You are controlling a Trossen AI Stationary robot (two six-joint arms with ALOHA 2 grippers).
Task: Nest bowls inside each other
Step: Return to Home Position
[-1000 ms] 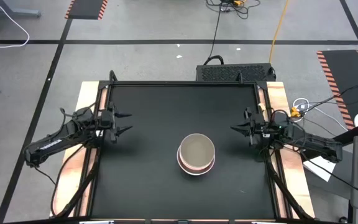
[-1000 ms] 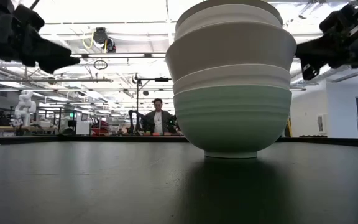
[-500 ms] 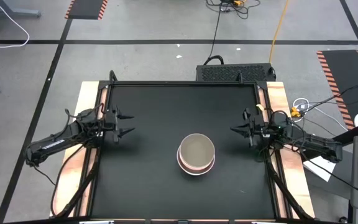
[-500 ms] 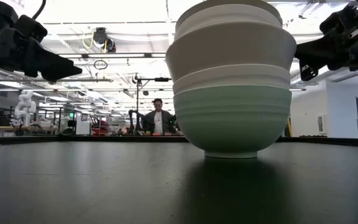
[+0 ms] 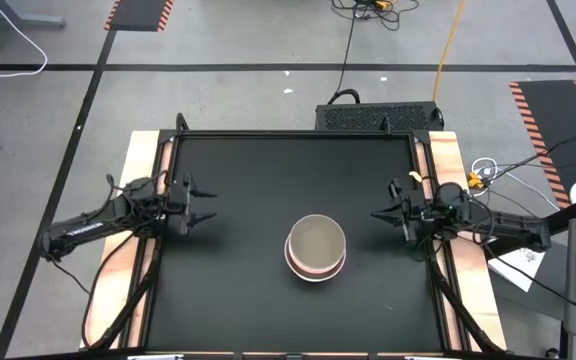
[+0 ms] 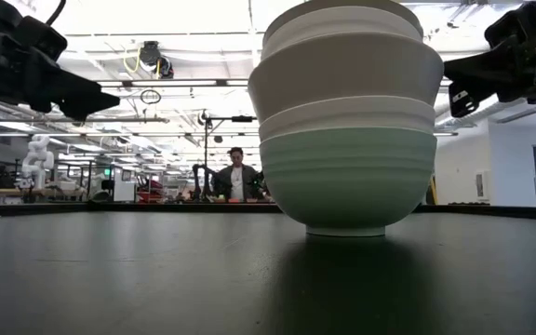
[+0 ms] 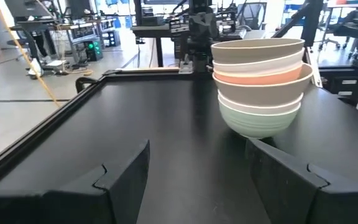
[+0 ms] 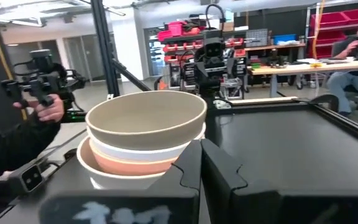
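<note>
All the bowls stand in one nested stack (image 5: 316,248) slightly right of the table's centre. The olive-tan bowl (image 8: 145,115) is on top, with white, coral-pink (image 7: 263,78) and beige-grey rims below it. The mint-green bowl (image 6: 347,177) is at the bottom, its foot on the table. My left gripper (image 5: 211,204) hovers open near the table's left edge, pointing at the stack (image 7: 260,84). My right gripper (image 5: 376,212) hovers near the right edge, shut (image 8: 202,152), also pointing at the stack. Neither touches a bowl.
The black table top has a raised dark rim (image 7: 48,124) on all sides. A black box (image 5: 378,117) sits beyond the far edge. People sit at benches in the room behind (image 6: 236,177) (image 8: 353,50). Bare table lies between each gripper and the stack.
My left gripper has drifted a little toward the table's near edge, staying open. The stack of bowls has not moved.
</note>
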